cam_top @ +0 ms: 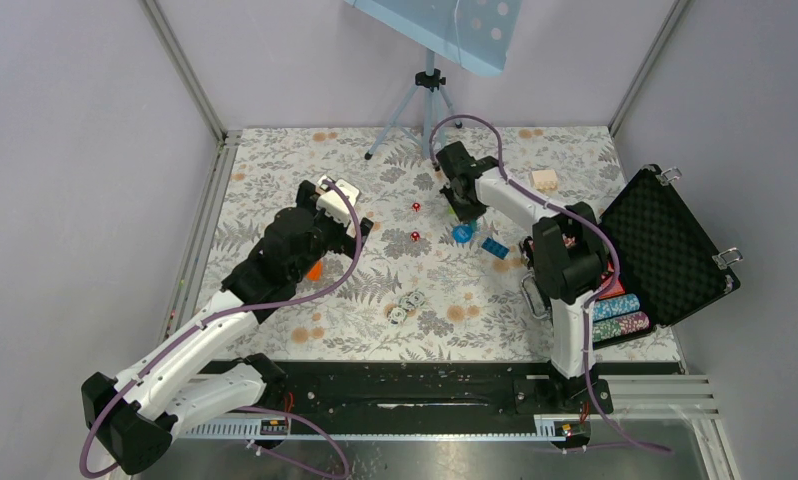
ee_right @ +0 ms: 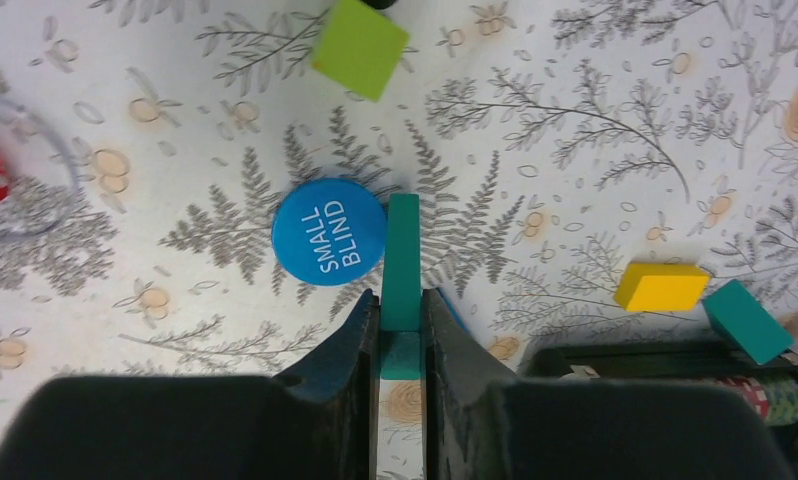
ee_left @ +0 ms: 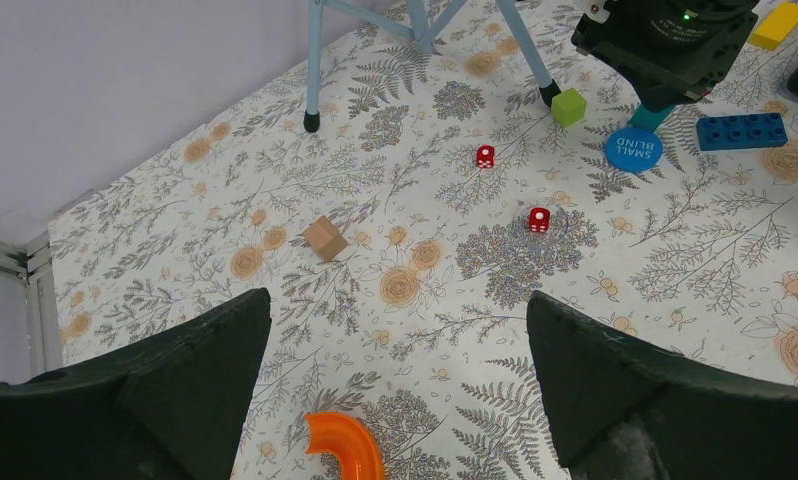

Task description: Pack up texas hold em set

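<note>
The poker case [cam_top: 675, 240] sits at the table's right edge. Its lid is thrown open to the right with the foam showing, and its long axis runs far to near, slightly skewed. Rows of chips [cam_top: 620, 315] are already inside. Left to collect on the cloth are a red die [cam_top: 415, 206], a second die [cam_top: 415, 236], the SMALL BLIND disc [ee_right: 328, 232] and pale discs [cam_top: 405, 307] nearer you. Your right gripper [ee_right: 400, 300] is clamped on a teal block [ee_right: 402, 235] (not part of the set), just right of that disc. Your left gripper [ee_left: 395, 310] hangs wide open and empty over the left side. The lid is not yet closed.
</note>
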Available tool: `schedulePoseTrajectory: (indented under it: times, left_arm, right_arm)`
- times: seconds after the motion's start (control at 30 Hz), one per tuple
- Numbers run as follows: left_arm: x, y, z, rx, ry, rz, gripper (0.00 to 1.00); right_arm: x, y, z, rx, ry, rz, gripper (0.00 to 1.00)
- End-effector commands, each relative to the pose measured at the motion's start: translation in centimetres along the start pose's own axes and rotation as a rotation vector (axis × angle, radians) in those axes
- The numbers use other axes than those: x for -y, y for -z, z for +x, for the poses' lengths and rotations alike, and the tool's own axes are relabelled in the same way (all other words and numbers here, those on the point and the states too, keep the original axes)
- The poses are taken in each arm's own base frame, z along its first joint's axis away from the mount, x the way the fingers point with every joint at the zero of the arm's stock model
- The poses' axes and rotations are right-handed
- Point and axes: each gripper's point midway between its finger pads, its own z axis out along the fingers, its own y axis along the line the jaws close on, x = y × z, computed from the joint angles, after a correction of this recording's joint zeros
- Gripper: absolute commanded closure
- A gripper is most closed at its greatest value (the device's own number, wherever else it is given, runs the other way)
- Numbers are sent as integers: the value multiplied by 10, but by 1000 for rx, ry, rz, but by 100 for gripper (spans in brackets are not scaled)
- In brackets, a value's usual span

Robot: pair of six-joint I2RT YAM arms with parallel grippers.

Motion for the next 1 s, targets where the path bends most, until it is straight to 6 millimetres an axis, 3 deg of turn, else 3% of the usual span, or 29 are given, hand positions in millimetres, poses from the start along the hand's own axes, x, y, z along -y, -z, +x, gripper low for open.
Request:
schedulePoseTrajectory:
  times: [0.0, 0.2, 0.4, 0.5, 0.67, 0.8, 0.97]
  left_arm:
    - [-3, -2, -12, 44, -6, -18, 1]
    - [-3, -2, -11, 42, -9, -18, 1]
    - [-2, -2, -11, 42, -9, -9, 1]
    - [-2, -2, -11, 42, -10, -12, 1]
    - [-2, -2, -10, 39, -12, -8, 1]
    - [-1, -2, -11, 41, -10, -1, 1]
    - [-1, -2, -10, 37, -13, -3, 1]
  right_arm:
    - [-43, 14, 9, 4, 14, -163, 100]
    - [-57, 28, 18, 25, -2, -225, 100]
    - [-36, 20, 23, -10, -53, -138, 99]
    - [-30, 13, 27, -56, -132, -145, 86]
    - [-6, 8, 37, -82, -222, -78, 42]
    - [14, 17, 36, -56, -264, -15, 20]
    - [25, 35, 25, 1, -293, 14, 16]
